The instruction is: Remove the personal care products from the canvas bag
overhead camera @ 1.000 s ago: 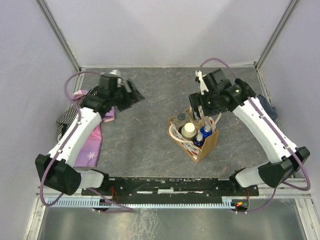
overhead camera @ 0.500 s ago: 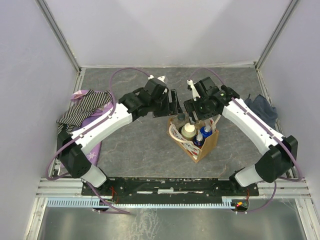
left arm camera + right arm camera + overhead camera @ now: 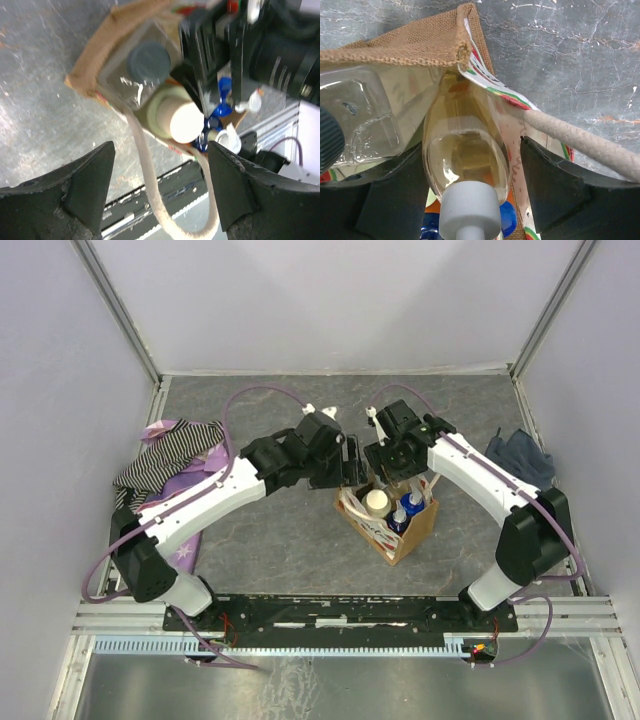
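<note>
The canvas bag [image 3: 388,521] stands mid-table, right of centre, all the bottles packed upright inside. We have our right gripper [image 3: 470,200] lowered into its far side, fingers spread either side of the amber bottle [image 3: 465,155], seemingly not yet pinching it. Our left gripper [image 3: 160,190] hovers open just left of the bag, likely ready to steady it while the bottle lifts out.

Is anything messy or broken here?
Nothing looks spilled or broken. The bottles stand upright in the canvas bag. The only untidy bits are the striped and purple clothes heaped at the table's left edge and a blue-grey cloth crumpled at the right.
</note>
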`<state>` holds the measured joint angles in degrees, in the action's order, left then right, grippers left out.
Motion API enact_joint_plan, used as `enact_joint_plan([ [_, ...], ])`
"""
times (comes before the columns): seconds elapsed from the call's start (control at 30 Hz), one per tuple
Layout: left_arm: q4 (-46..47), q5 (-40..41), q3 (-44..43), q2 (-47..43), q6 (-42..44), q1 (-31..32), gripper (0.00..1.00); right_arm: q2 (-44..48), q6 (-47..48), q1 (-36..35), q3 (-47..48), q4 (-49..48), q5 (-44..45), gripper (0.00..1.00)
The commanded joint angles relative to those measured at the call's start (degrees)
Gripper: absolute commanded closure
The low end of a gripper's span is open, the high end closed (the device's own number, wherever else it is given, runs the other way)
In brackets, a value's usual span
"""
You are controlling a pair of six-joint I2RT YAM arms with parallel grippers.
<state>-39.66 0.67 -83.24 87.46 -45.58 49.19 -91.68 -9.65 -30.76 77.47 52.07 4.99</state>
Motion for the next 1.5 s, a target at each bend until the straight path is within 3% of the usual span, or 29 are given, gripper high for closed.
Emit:
enact_joint_plan([
  [0.0,-0.95,1.75,3.01,-2.74,-3.03,3.98,0.19,-0.43,0.45,-0.19,-2.69,-3.76,1.05,0.28],
  [0.07,-1.03,2.85,4.29,-2.01,-3.13,4.90,0.19,-1.35,0.46,-0.17,-3.03,-4.03,0.05,0.36],
  [0.23,-1.47,6.13,6.37,-0.40,-2.74,4.97,0.19,-0.61,-0.44,-0.18,-3.17,-4.25,-1.20,0.70],
  [0.4,-1.56,10.13,6.34,1.70,-2.14,5.00,0.19,1.72,-0.56,-0.25,-0.60,-2.29,-1.56,0.81],
  [0.47,-1.01,10.06,6.08,2.83,-2.14,5.02,0.19,2.74,-0.47,-0.22,0.61,-1.42,-2.40,0.89],
  [0.53,-0.84,9.25,5.89,3.67,-2.12,5.02,0.31,4.12,-0.51,-0.22,2.07,-0.29,-2.61,0.98],
  [0.63,0.40,8.64,6.84,2.28,-2.56,4.99,0.82,6.58,-0.46,-0.17,5.30,2.17,-2.14,0.99],
  [0.67,0.53,8.98,7.27,1.56,-2.78,4.99,0.91,7.39,-0.41,-0.17,6.72,3.08,-1.82,0.99],
  [0.73,0.16,9.72,7.71,0.21,-2.97,5.03,0.97,8.98,-0.29,-0.20,9.71,4.62,-1.12,0.99],
  [1.1,0.10,7.87,9.15,0.02,-3.27,5.08,0.97,11.00,-0.46,-0.17,28.34,5.64,-4.12,0.99],
  [1.3,-0.42,8.33,10.69,-2.57,-3.72,5.02,0.97,1.96,-1.02,-0.19,41.17,4.24,-4.17,0.99],
  [1.47,-2.21,10.04,10.23,-5.39,-4.25,5.03,0.97,-9.69,-1.16,-0.17,51.80,6.54,1.35,0.99],
])
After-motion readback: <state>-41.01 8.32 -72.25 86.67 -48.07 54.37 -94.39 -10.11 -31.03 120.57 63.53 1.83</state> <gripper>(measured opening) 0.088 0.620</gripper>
